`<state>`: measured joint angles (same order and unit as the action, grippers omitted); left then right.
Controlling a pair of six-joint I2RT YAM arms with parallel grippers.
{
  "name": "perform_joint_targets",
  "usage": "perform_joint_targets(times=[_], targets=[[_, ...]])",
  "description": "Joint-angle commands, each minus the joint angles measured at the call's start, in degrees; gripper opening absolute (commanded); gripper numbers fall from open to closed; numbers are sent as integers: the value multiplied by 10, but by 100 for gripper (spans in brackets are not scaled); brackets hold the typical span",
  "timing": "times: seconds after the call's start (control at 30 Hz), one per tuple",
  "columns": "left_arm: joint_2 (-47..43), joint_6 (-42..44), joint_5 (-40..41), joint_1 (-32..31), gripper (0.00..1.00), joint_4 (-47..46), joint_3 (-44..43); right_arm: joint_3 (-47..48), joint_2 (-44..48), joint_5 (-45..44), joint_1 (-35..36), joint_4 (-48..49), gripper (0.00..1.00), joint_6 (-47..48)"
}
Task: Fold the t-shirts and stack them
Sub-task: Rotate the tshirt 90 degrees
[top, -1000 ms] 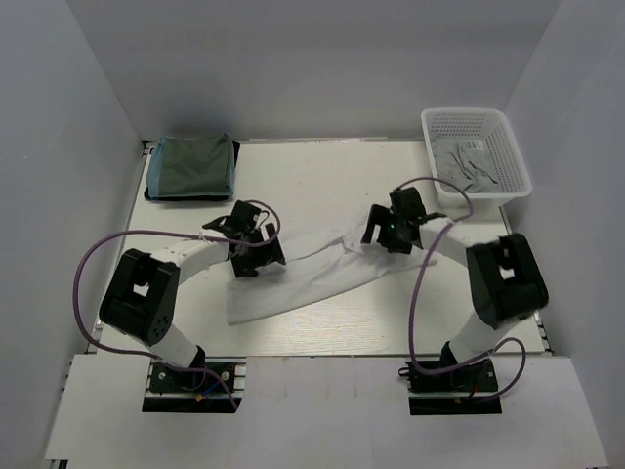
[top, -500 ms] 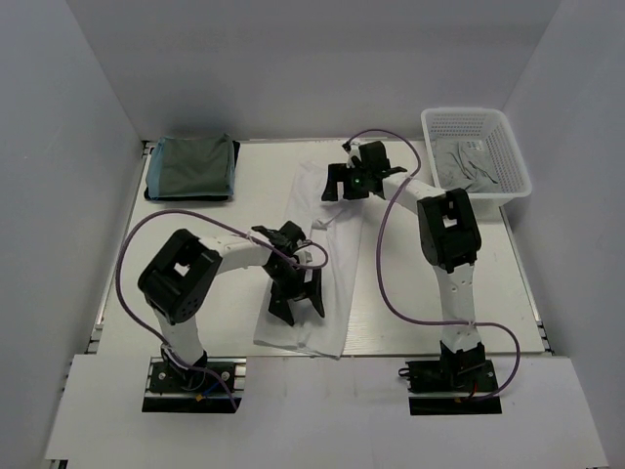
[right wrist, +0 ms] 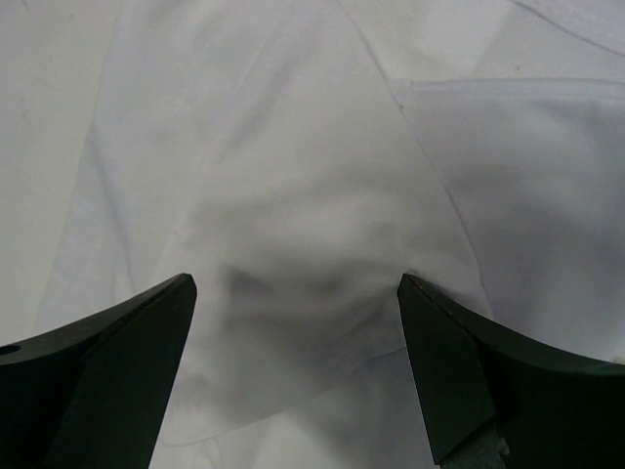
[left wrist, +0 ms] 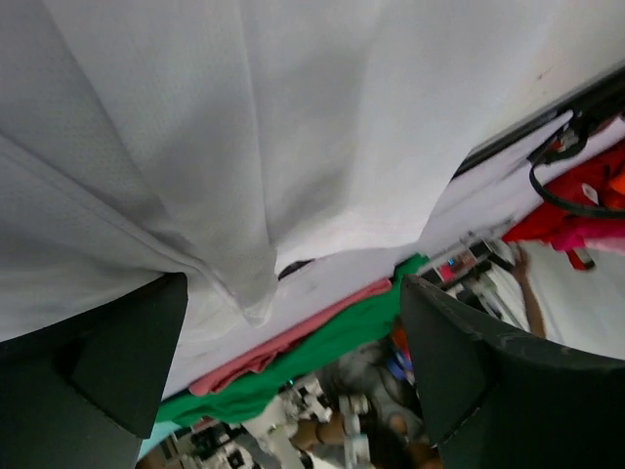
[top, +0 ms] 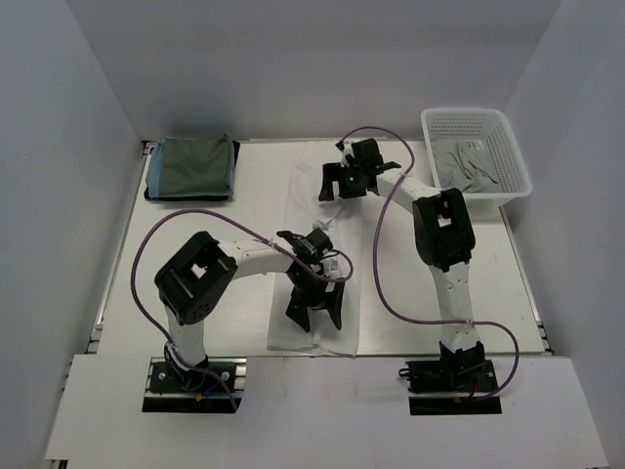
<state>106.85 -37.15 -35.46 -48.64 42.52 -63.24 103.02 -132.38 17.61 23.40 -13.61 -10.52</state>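
Note:
A white t-shirt (top: 308,210) lies as a long strip from the far middle of the table to its near edge. My left gripper (top: 314,315) is open over the shirt's near end. In the left wrist view the shirt (left wrist: 293,117) hangs just past the open left gripper (left wrist: 293,293), at the table edge. My right gripper (top: 337,188) is open over the shirt's far end. In the right wrist view the rumpled cloth (right wrist: 293,195) lies under the open right gripper (right wrist: 296,283). A stack of folded green shirts (top: 190,166) sits at the far left.
A white basket (top: 508,161) holding a grey shirt (top: 467,158) stands at the far right. White walls close in the table on the left, right and back. Coloured cloths (left wrist: 322,342) show beyond the table's near edge.
The white shirt has swung from lying across the table to lying far-to-near. My left gripper moved to the near edge, my right gripper to the far side.

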Motion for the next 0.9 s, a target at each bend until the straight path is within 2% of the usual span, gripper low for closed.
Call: perform_joint_targets(times=[0.0,0.1,0.17,0.3,0.33,0.37,0.4,0.5,0.63,0.67,0.73,0.8,0.87], targets=[[-35,1,70,-7,100,6,-39,-28,44,-43,12,-58,90,9],[-86,-15,155,-7,100,25,-39,-52,96,-105,28,-69,90,11],[-152,-29,244,-7,100,49,-34,-87,140,-117,39,-58,90,9],[-282,-119,409,8,100,101,23,-147,202,-173,67,-70,90,-12],[-309,-135,462,8,100,101,35,-160,211,-222,73,-72,90,-27],[-336,-144,485,8,100,101,57,-173,219,-235,83,-71,90,-38],[-385,-153,503,8,100,95,68,-212,239,-244,88,-79,90,-51],[-446,-179,567,8,100,82,101,-282,267,-247,103,-76,90,-113],[-453,-201,609,8,100,85,107,-349,288,-199,114,-37,90,-108],[-453,-212,619,8,100,94,107,-370,295,-154,116,-25,90,-103],[-448,-219,626,8,100,101,107,-388,292,-135,114,27,90,-100],[-448,-219,620,8,100,88,112,-376,275,-124,110,16,90,-95],[-448,-219,620,8,100,77,117,-338,235,-151,109,-6,90,-96]])
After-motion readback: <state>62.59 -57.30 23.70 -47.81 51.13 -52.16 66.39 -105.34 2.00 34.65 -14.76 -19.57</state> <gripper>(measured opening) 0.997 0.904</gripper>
